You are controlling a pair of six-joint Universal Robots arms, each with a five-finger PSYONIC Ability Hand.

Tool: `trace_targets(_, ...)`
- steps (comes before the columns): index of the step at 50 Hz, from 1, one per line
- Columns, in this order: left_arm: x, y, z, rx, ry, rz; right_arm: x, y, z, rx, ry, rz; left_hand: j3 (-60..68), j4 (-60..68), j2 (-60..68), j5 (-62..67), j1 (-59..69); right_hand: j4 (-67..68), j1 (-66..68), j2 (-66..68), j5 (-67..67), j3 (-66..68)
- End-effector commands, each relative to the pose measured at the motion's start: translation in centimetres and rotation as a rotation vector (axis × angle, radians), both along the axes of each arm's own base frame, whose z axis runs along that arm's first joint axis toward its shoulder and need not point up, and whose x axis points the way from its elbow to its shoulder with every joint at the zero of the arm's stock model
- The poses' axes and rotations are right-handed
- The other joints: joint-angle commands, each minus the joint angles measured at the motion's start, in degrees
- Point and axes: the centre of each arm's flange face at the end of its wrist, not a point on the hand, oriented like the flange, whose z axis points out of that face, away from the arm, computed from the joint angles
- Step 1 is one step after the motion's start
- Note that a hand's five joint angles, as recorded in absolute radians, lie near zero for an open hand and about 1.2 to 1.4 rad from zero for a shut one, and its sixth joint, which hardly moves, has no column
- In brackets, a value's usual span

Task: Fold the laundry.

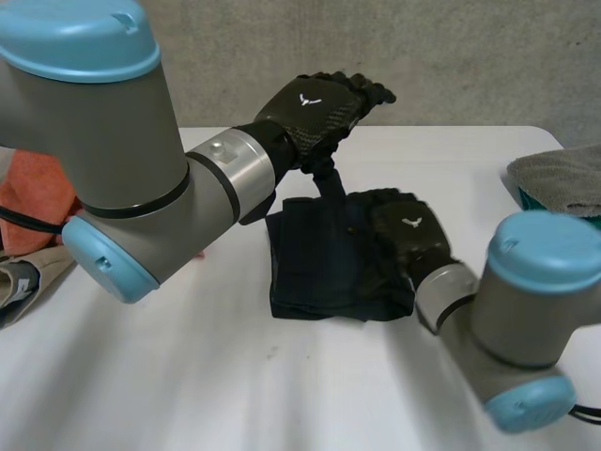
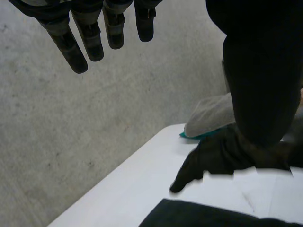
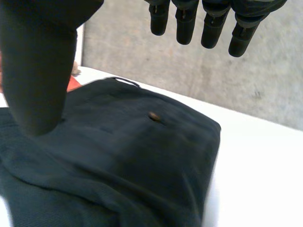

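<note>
At the far left edge of the white table [image 1: 235, 376] lies one orange cloth [image 1: 38, 193], with one pale item [image 1: 17, 280] just near of it, too cut off to name.

Next comes the left arm. The left hand [image 1: 315, 108] is raised above the table, on the far side of the garment. In the left wrist view its fingers [image 2: 90, 40] are straight and spread, the thumb is apart from them, and nothing is between them. The hand is slack and holds nothing.

At the middle of the table lies the one task piece, a dark folded garment [image 1: 315, 258], flat in a rough square. The right wrist view shows one small button [image 3: 153, 116] on its upper layer.

The right hand [image 1: 406, 235] is over the right part of that garment, palm down. In its own wrist view its fingers [image 3: 203, 23] are straight and above the cloth, with the thumb held apart. It is not curled and pinches nothing. I cannot tell whether the palm touches the fabric.

At the far right edge is one grey cloth [image 1: 563, 174], heaped over one teal thing [image 1: 528, 199] of which only a sliver shows. It lies well apart from the garment.
</note>
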Motion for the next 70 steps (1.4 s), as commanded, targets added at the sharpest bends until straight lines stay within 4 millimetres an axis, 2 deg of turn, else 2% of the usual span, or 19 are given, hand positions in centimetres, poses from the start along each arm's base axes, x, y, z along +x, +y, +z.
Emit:
trace_targets(1,-0.2,1.6,1.4,-0.029,0.021,-0.026,2.2,4.2,-2.8,-0.045,0.182,0.106,-2.1,-1.3,-0.7,-2.9,0.5,-2.1,-1.6,-1.0,-2.5,-1.9)
trace_targets(7,-0.1,2.3,2.5,-0.049,0.042,-0.035,2.5,4.4,-3.6,-0.089,0.206,0.059,-2.1,-1.3,-0.7,-2.9,0.5,-2.1,-1.6,-1.0,-2.5,-1.9)
trace_targets(14,0.0,2.3,2.7,-0.051,0.046,-0.033,2.8,4.0,-5.5,-0.117,0.216,0.032,-2.1,-1.3,-0.7,-2.9,0.5,-2.1,-1.6,-1.0,-2.5,-1.9)
trace_targets(26,0.0,1.6,2.0,-0.027,0.048,-0.023,3.6,0.9,-7.4,-0.258,0.24,-0.005,-2.1,-1.3,-0.7,-2.9,0.5,-0.9,-0.4,0.2,-1.3,-0.7)
trace_targets(35,0.0,1.4,1.9,-0.005,0.063,-0.022,4.3,-1.0,-7.9,-0.306,0.244,-0.02,-2.1,-1.3,-0.7,-2.9,0.5,6.3,6.8,7.4,5.9,6.5)
trace_targets(37,0.0,1.4,1.9,-0.003,0.065,-0.022,4.5,-1.4,-7.9,-0.317,0.249,-0.025,-2.1,-1.3,-0.7,-2.9,0.5,10.3,10.9,11.4,9.9,10.5)
trace_targets(40,0.0,1.4,1.9,0.0,0.065,-0.021,4.8,-2.1,-8.0,-0.344,0.258,-0.031,-2.1,-1.3,-0.7,-2.9,0.5,34.1,34.7,35.2,33.7,34.3)
trace_targets(41,0.1,1.3,1.9,0.0,0.065,-0.019,4.8,-2.4,-7.8,-0.354,0.259,-0.038,-2.1,-1.3,-0.7,-2.9,0.5,45.5,46.1,46.6,45.2,45.8)
trace_targets(42,0.0,1.3,1.8,0.001,0.064,-0.021,4.9,-2.9,-7.4,-0.372,0.252,-0.049,-2.1,-1.3,-0.7,-2.9,0.5,67.7,68.2,68.8,67.3,67.9)
trace_targets(45,0.1,1.2,1.9,0.001,0.067,-0.018,4.7,-3.9,-6.8,-0.398,0.233,-0.079,-2.1,-1.3,-0.7,-2.9,0.5,67.9,68.4,69.0,67.5,68.1)
trace_targets(53,0.6,0.4,2.4,0.005,0.092,-0.003,4.9,-8.4,-2.1,-0.586,0.142,-0.145,-2.1,-1.3,-0.7,-2.9,0.5,67.9,68.4,69.0,67.5,68.1)
trace_targets(60,1.0,-0.1,3.0,0.016,0.12,0.011,4.7,-11.0,-0.1,-0.621,0.125,-0.127,-2.1,-1.3,-0.7,-2.9,0.5,67.9,68.4,69.0,67.5,68.1)
trace_targets(65,1.1,-0.3,3.5,0.013,0.139,0.014,3.5,-14.3,3.4,-0.668,0.025,-0.137,-2.1,-1.3,-0.7,-2.9,0.5,67.9,68.4,69.0,67.5,68.1)
trace_targets(68,1.2,-0.4,3.6,0.012,0.142,0.017,3.1,-15.1,4.3,-0.66,0.009,-0.152,-2.1,-1.3,-0.7,-2.9,0.5,67.9,68.4,69.0,67.5,68.1)
trace_targets(70,1.3,-0.4,3.8,0.012,0.143,0.019,2.5,-15.2,3.5,-0.584,0.032,-0.163,-2.1,-1.3,-0.7,-2.9,0.5,67.9,68.4,69.0,67.5,68.1)
